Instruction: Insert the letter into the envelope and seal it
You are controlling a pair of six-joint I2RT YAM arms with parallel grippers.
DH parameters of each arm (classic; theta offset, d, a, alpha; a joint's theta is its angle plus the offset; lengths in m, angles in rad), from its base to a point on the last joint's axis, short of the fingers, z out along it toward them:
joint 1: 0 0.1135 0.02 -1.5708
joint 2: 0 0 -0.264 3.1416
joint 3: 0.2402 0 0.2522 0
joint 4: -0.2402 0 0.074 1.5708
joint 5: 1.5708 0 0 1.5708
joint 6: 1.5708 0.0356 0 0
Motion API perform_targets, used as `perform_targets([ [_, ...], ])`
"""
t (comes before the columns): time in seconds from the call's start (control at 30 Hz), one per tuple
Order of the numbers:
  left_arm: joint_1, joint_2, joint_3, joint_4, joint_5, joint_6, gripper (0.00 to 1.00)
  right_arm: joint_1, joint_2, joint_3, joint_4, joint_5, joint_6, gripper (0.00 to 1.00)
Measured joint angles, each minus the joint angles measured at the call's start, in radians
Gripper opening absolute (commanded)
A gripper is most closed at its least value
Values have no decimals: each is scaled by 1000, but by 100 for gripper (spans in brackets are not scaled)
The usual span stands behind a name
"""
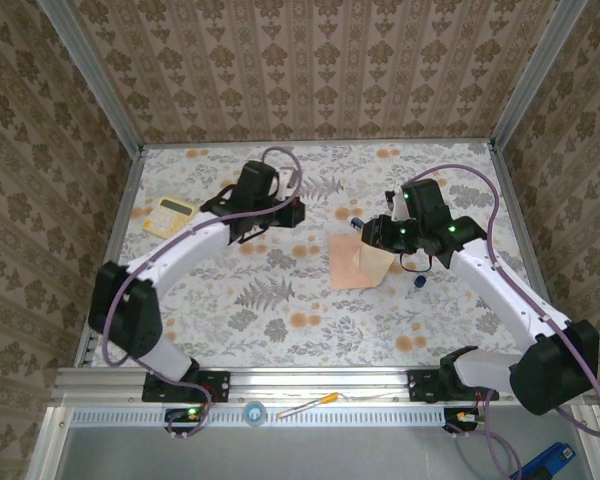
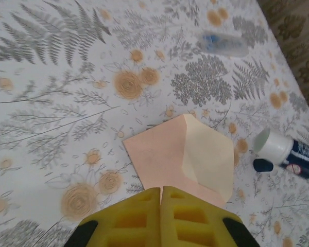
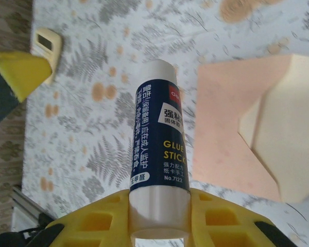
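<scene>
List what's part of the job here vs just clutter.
Job: envelope; glue stick, held in the right gripper; dark cap beside the stick.
Clutter: calculator; clear tube; pen on the front rail.

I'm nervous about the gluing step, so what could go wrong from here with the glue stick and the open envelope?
1. The envelope lies loose with its flap open. The left gripper is shut and away from it, so a glue stroke may drag it.
2. The right gripper holds the glue stick only by its very end, so pressing down could tilt it.
</scene>
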Motion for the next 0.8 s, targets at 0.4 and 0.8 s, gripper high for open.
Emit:
perform_targets([
  [0.4,-79,378,241,13,33,29,0,-2,138,55,-158,74,-102,24],
  [0.8,-86,532,377,-55,72,15,0,-2,267,107,-199,93,-152,21],
])
